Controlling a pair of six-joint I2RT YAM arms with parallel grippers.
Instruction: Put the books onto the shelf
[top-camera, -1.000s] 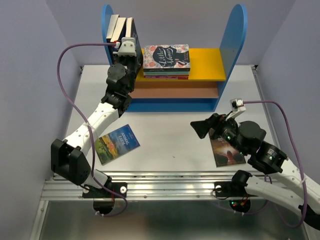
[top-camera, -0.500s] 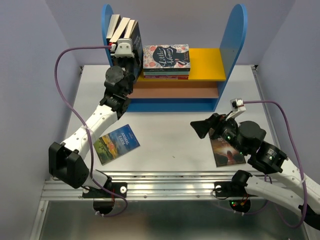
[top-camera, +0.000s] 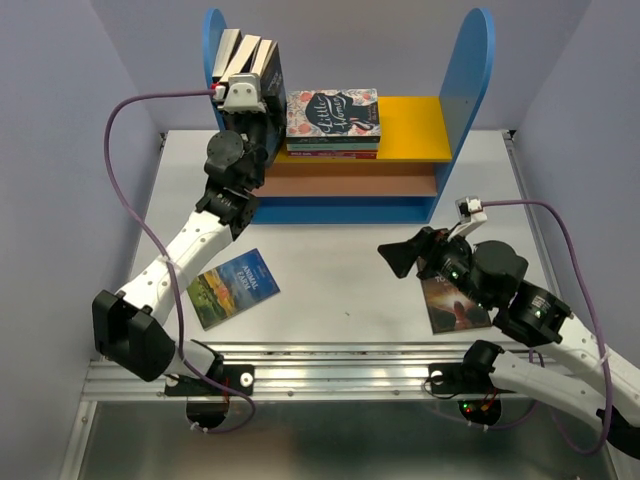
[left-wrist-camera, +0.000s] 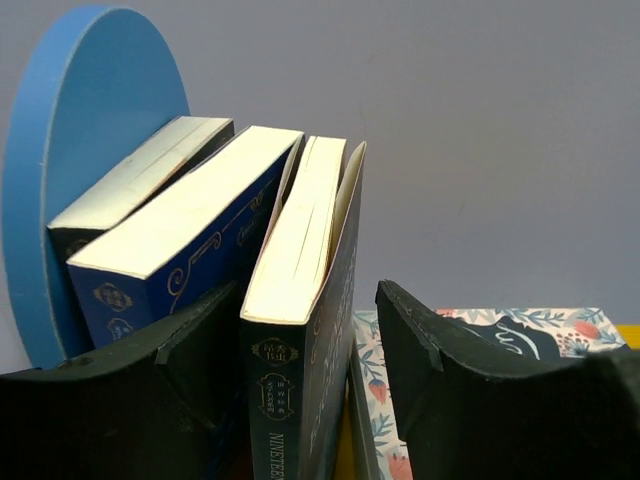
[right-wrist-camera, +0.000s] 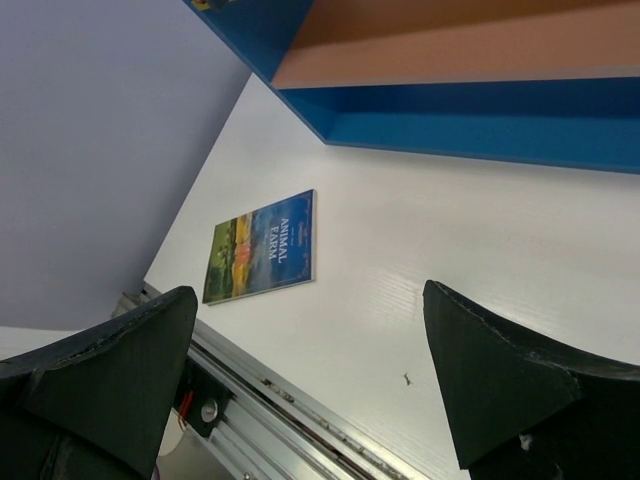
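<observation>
- Placing step: the left claw (left-wrist-camera: 305, 290) is spread, its jaws flanking but not pinching the rightmost upright book (left-wrist-camera: 300, 230) on the shelf (left-wrist-camera: 60, 150).
- The right claw (right-wrist-camera: 310, 292) is spread wide and empty; a dark book (top-camera: 455, 305) lies just beneath it on the surface (top-camera: 340, 270).
- Next, as judged: the left claw should be drawn straight back without tipping the leaning book, then sent to the green-landscape book (top-camera: 233, 288) well below it.

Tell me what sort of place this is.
Probably a robotics lab test cell, not a real library: a white table boxed in by plain lavender walls, two robot arms bolted to an aluminium rail at its near edge, and one small blue-sided shelf as a prop.
</observation>
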